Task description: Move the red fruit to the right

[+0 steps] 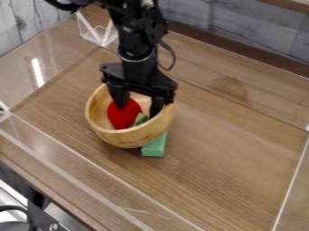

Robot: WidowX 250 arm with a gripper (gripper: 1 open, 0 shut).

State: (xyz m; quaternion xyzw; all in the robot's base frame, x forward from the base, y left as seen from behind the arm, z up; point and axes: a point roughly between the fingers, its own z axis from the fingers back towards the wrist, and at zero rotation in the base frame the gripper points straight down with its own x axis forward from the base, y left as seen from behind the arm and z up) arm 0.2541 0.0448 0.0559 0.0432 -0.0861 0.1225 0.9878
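1. Black end effector [136, 97] in the single camera view points almost straight down into the wooden bowl [111, 134], its two fingers [112, 94] spread wide and holding nothing. One finger stands over the top of the red fruit [121, 114], the other on its right, by the bowl's right wall.
2. Red fruit: it sits inside the bowl, toward the bowl's middle, with a light-green leafy bit at its right. Whether the fingers touch it cannot be told; one looks just over it.
3. Bowl: it rests on the left half of the tabletop [229, 126], nearer the front edge than the back. A flat green block [156, 146] lies against its front-right side, partly under the rim.
4. Right half of the tabletop is bare wood, with clear walls around the edges.
5. Step in hand, as a judgement: settling around the fruit for the pinch. To do it well, get the fruit centred between the fingers, go low enough to catch its widest part without pressing on the bowl floor, and close gently.
6. Lift straight up past the rim before going right, so the bowl is not dragged or tipped against the block.
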